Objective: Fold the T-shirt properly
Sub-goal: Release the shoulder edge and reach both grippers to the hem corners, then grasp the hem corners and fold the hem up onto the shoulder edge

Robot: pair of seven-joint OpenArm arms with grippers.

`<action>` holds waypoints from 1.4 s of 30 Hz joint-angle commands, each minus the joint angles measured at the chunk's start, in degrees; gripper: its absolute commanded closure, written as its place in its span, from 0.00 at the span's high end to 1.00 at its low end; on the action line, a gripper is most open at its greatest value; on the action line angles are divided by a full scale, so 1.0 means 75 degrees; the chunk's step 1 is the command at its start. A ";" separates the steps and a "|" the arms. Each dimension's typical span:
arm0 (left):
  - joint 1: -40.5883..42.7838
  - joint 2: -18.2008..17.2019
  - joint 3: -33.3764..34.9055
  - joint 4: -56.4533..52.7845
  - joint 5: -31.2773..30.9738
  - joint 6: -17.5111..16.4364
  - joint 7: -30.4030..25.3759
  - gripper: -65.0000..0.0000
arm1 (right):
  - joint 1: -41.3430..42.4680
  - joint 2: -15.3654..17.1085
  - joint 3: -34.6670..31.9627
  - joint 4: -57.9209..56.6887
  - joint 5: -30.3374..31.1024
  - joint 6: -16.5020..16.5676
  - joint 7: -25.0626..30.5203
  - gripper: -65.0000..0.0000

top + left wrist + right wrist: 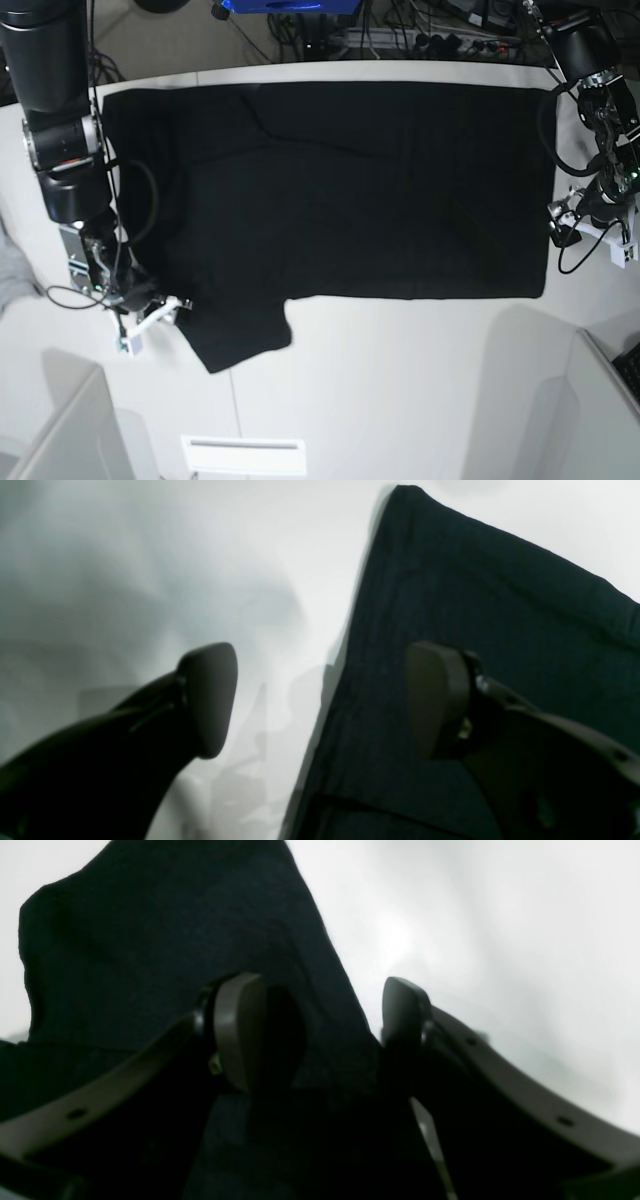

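The black T-shirt (350,190) lies spread flat and plain side up across the white table (400,380), with one short sleeve (240,335) pointing toward the front. My left gripper (322,700) hangs open over the shirt's straight edge (475,605): one finger is above cloth, the other above bare table. In the base view it sits at the shirt's right edge (562,215). My right gripper (322,1020) is open too, its fingers straddling the edge of the dark cloth (150,940) by the sleeve. It shows at the lower left in the base view (150,315). Nothing is pinched.
A small grey cloth (8,265) peeks in at the table's left edge. Cables and equipment (420,30) crowd the area behind the table. Grey panels stand at the front left (60,430) and front right (600,400), and a white slotted plate (243,455) sits at the front edge.
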 commanded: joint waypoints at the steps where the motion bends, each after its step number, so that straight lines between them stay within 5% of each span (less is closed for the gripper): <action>1: -0.0133 -0.0168 -0.0039 0.0096 -0.0059 0.0007 -0.0145 0.77 | 0.0049 -0.0008 -0.0002 0.0009 -0.0038 0.0028 -0.0306 0.53; 3: -0.0180 -0.0168 -0.0039 0.0014 -0.0059 0.0007 -0.0156 0.77 | 0.0026 -0.0008 -0.0049 -0.0026 -0.0038 0.0016 -0.0107 0.44; 7: -0.0660 -0.0168 0.0008 -0.0630 -0.0059 0.0007 -0.0156 0.77 | -0.0103 -0.0008 -0.0037 -0.0037 -0.0038 0.0004 0.0139 0.04; 8: -0.0824 -0.0168 0.0019 -0.0806 -0.0048 0.0007 -0.0168 0.78 | -0.0115 -0.0008 -0.0002 -0.0049 -0.0038 -0.0007 0.0209 0.00; 19: -0.3286 -0.0168 0.0617 -0.3268 0.1746 -0.0040 -0.0332 0.79 | -0.0115 0.0016 -0.0002 -0.0049 -0.0026 -0.0019 0.0350 0.00; 31: -0.4575 -0.0332 0.2223 -0.5882 0.1687 -0.0040 -0.1985 0.79 | -0.0115 0.0027 -0.0002 -0.0049 -0.0026 -0.0019 0.0350 0.00; 42: -0.4681 0.0114 0.2539 -0.6526 0.1687 -0.0040 -0.2137 0.77 | -0.0115 0.0027 -0.0002 -0.0049 -0.0026 -0.0019 0.0338 0.00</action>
